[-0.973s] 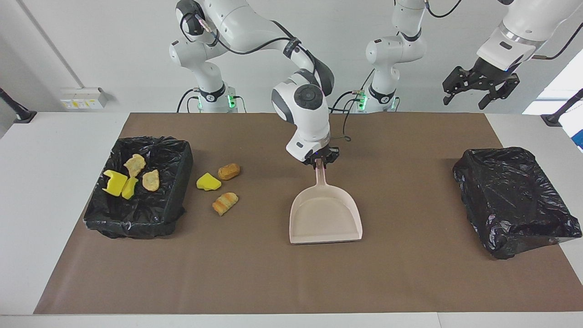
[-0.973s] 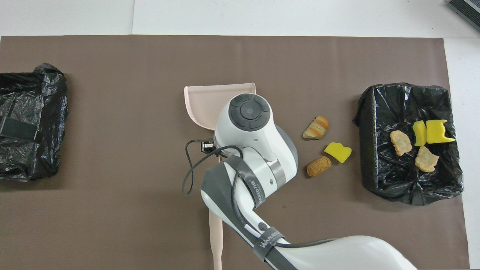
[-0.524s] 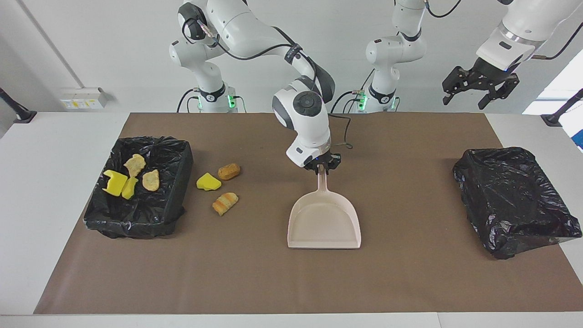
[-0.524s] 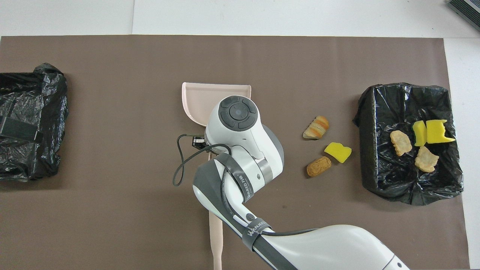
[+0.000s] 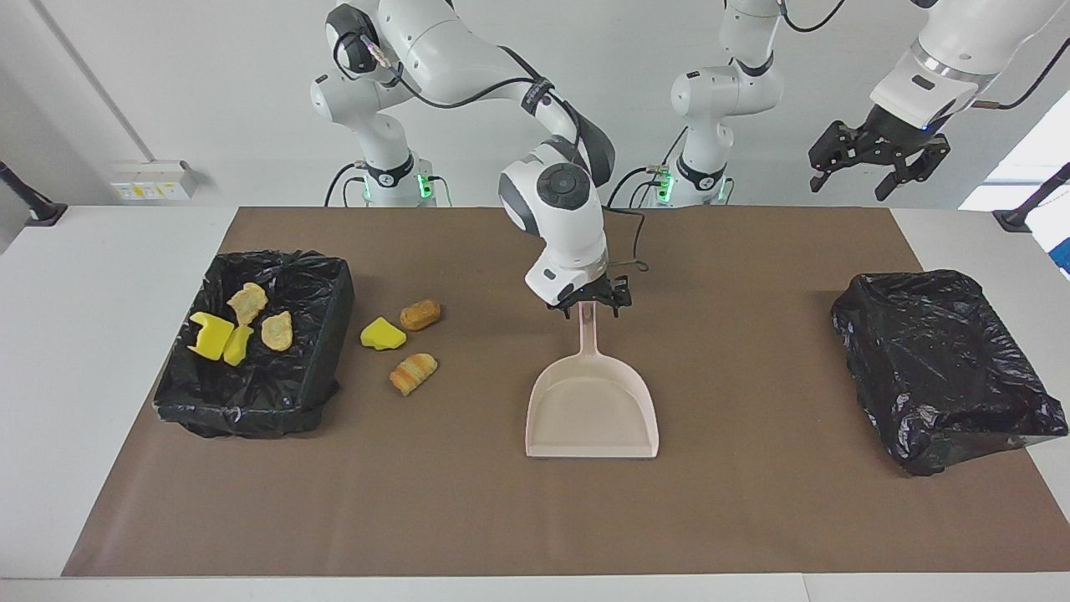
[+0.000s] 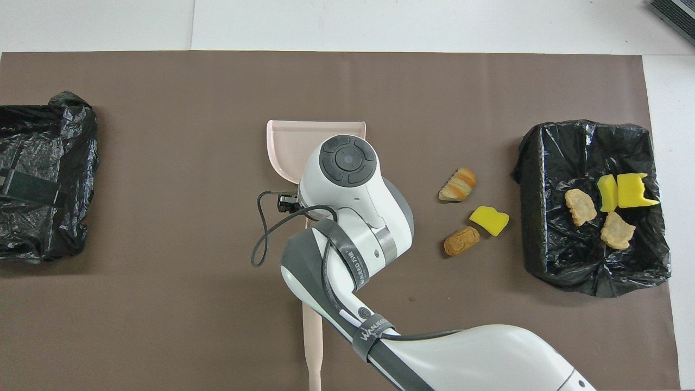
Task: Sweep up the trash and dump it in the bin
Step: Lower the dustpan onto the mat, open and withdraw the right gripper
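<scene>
A: The right claw (image 5: 589,304) sits low at the tip of the dustpan's handle. Its fingers look parted, one on each side of the handle, not squeezing it. What about the trash?

B: Three pieces of trash lie loose on the worktop (image 5: 100,276): a yellow chunk (image 5: 383,334), a brown lump (image 5: 420,314) and a striped lump (image 5: 413,373). They are just beside the bin (image 5: 330,288) at the right arm's end. Four more pieces, two yellow and two tan, are already inside it.

A: And the dustpan (image 5: 592,410)?

B: It lies flat mid-worktop, well apart from the loose pieces, with its mouth pointing away from the robots.

A: So I judge the job is a little over half done, and we're between sweeps. Next the right claw leaves the pan where it lies and moves up and away from it.

B: The left claw (image 5: 878,163) waits high over its own end, open and empty. Below it is a second black-lined bin (image 5: 945,368); nothing shows in it.
</scene>
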Controlling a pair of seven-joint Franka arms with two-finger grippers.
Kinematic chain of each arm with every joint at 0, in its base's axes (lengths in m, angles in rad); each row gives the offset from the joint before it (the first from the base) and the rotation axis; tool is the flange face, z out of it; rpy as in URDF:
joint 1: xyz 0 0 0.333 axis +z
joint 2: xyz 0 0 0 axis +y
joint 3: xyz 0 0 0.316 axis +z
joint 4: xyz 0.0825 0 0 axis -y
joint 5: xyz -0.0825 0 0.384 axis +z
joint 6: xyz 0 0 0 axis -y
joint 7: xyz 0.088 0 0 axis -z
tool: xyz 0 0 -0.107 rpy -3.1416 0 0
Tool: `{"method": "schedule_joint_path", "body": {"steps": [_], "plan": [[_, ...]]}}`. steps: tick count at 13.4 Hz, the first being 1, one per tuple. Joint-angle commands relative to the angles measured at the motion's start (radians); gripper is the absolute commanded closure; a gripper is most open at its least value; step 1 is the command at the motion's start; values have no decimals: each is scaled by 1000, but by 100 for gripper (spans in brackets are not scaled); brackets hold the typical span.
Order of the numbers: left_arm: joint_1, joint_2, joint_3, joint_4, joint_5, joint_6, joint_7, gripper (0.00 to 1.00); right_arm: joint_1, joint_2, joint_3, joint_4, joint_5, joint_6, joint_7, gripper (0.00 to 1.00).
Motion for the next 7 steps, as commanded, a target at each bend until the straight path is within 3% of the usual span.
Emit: {"method": "schedule_joint_path", "body": {"steps": [1,4,7], "plan": [[-75,-24,63,-24,18,-6,1,0,-62,-107,6,-27,17,-129,-48,0],[-138,-24,122,-27,18,0,8,0,-59,-278,6,-122,20,-249,-65,0],[-177,-32,150,-30,18,-1,7,0,-30,-348,9,-137,18,-403,-58,0]]}}
